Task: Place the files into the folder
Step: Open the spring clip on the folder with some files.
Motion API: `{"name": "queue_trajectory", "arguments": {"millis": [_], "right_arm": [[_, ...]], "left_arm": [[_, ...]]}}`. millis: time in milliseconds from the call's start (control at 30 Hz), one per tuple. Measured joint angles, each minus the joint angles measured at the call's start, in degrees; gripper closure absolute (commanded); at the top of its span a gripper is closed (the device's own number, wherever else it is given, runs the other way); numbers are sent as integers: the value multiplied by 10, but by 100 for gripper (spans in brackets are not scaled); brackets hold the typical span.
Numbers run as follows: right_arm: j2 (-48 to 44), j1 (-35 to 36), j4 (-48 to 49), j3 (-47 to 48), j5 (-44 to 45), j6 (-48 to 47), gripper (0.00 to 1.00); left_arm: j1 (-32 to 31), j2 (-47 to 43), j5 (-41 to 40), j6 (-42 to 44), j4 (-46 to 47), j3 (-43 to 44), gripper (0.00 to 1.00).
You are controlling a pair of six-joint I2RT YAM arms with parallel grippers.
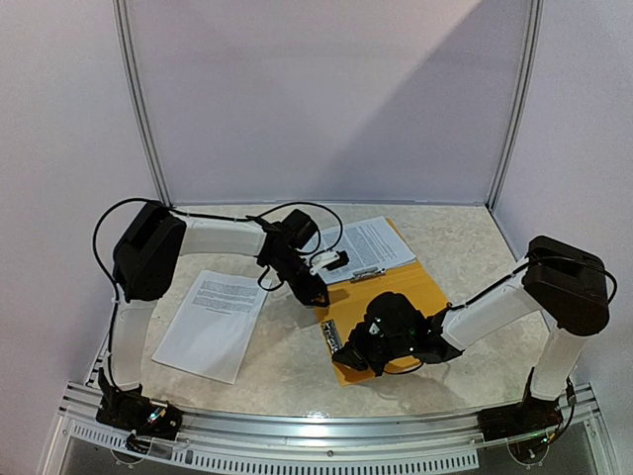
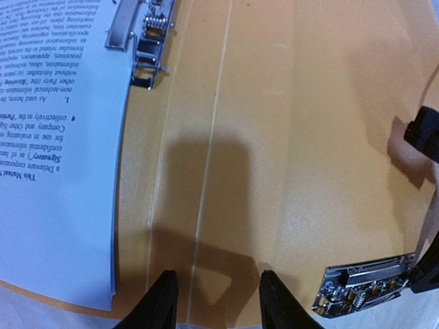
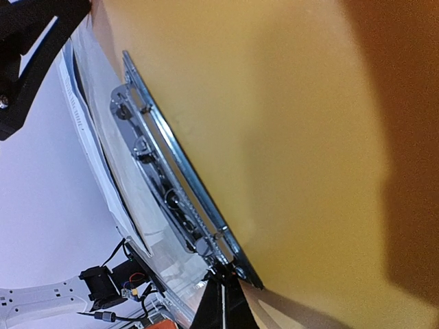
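Note:
The orange-yellow folder (image 1: 415,287) lies open at mid-table. One printed sheet (image 1: 371,242) of the files rests on its far half under a metal clip (image 2: 140,41); its text shows in the left wrist view (image 2: 55,171). Another sheet (image 1: 213,322) lies on the table to the left. My left gripper (image 1: 318,292) hovers open over the folder's bare inner face (image 2: 309,137), nothing between its fingertips (image 2: 218,274). My right gripper (image 1: 346,354) is shut, its tips (image 3: 223,284) touching the end of a long metal clip (image 3: 171,185) at the folder's near-left edge (image 3: 288,123).
Pale walls with metal posts (image 1: 143,109) close off the back and sides. A metal rail (image 1: 316,430) runs along the near edge between the arm bases. The right arm's wrist (image 2: 425,133) shows at the edge of the left wrist view, close to the second clip (image 2: 367,284).

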Motion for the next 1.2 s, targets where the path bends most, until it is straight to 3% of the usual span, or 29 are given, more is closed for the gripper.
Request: {"name": "queue_trajectory", "arguments": {"millis": [133,533,733,867,1200], "right_arm": [[-6,0,-10,1,11,2,100],[-45,1,-202,68,58,-22,100],[-48,1,-241,81,70,-37,100],[-57,0,-234,65,77,-35,100],[-62,-7,-114,-8,78,-1,100]], "left_arm": [[-1,5,0,2,0,8,57],[-10,16,-14,14,3,21,57],[-11,18,-18,16,5,23,57],[-12,21,-20,18,6,27,57],[-16,25,-26,24,7,33,58]]}}
